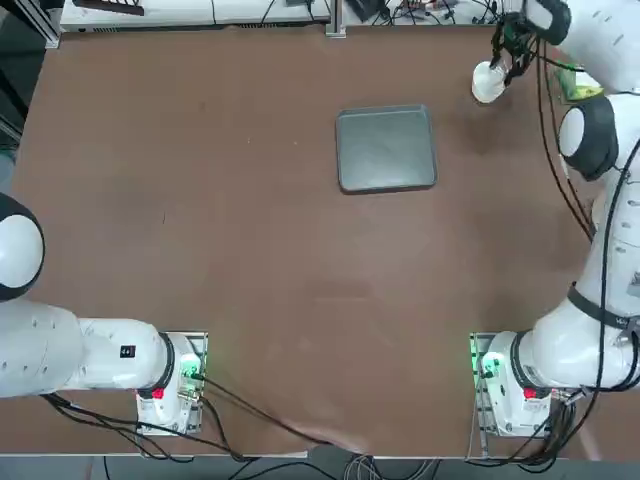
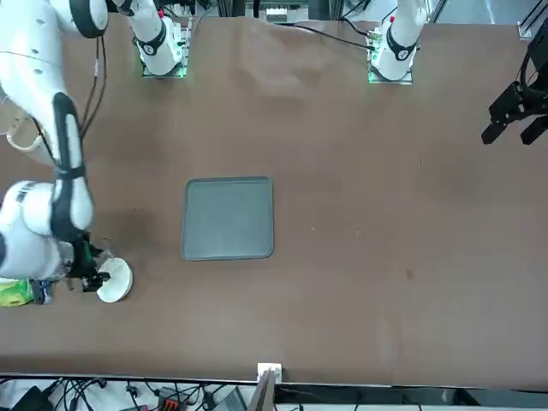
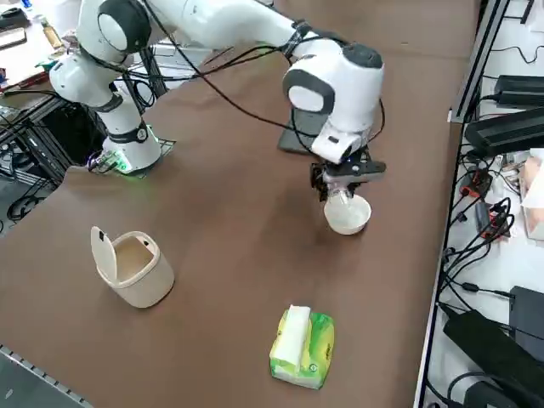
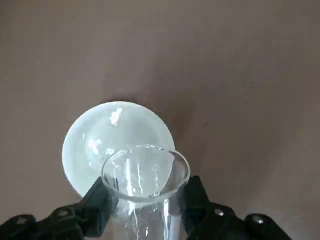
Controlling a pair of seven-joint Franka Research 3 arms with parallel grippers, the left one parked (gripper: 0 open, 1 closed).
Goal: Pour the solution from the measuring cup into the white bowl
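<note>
The right gripper [image 4: 147,205] has its jaws closed around the clear measuring cup [image 4: 145,192], close by the white bowl [image 4: 112,135].

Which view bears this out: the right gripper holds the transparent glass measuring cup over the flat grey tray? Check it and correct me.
Not the tray: the right gripper holds the transparent glass measuring cup over the small round white bowl, as the right wrist view shows.

Grey tray [image 1: 387,148] on tbl [image 1: 250,260]; lidded bin [image 3: 138,274] nr edge.
</note>
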